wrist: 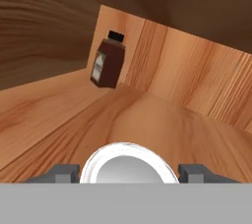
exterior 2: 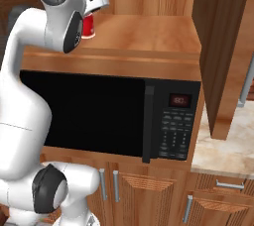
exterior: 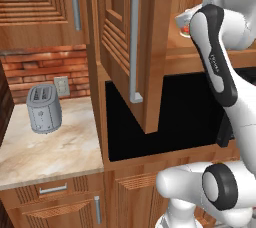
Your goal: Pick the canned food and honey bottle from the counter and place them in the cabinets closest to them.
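Canned food (exterior 2: 88,26) between the claw's (wrist: 129,173) fingers over the cabinet shelf (exterior 2: 149,34), seemingly gripped, unreleased; honey bottle remains.

A grey 2-slot toaster (exterior: 44,108) stands on the bench at the left, in front of a red brick wall (exterior: 45,69) with a pale outlet plate (exterior: 62,86). A black microwave (exterior 2: 114,116) with a keypad at its right sits built in. A squarish dark-brown bottle (wrist: 108,63) with a black cap stands far back in a wooden corner.

arm: raised, reaching forward | fingers (wrist: 64,173): spread wide, one each side | wrist: level
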